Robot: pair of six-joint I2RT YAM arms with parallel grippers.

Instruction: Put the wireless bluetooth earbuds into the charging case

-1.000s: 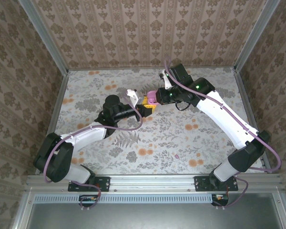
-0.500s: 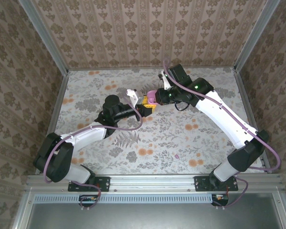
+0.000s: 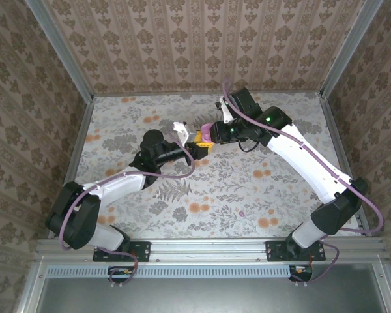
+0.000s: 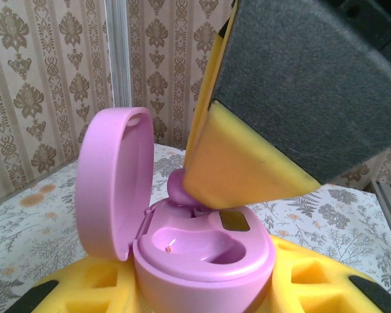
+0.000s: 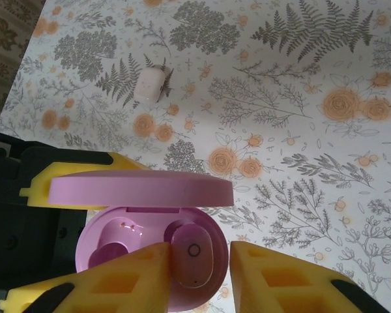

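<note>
My left gripper is shut on the pink charging case, whose lid stands open. A pink earbud sits in the case's right-hand slot; the left-hand slot holds nothing. My right gripper is just above the case with its yellow jaws apart. Its left finger rests against the earbud, and a gap separates the right finger from it. From the left wrist, that gripper's finger hangs over the case and hides most of the earbud.
A small white rounded piece lies on the flowered table beyond the case. A tiny pink piece lies on the table nearer the arm bases. Patterned walls and metal rails close in the table.
The right gripper's jaws have parted a little, letting go of the pink earbud in the case. Both arms have stayed almost still.
</note>
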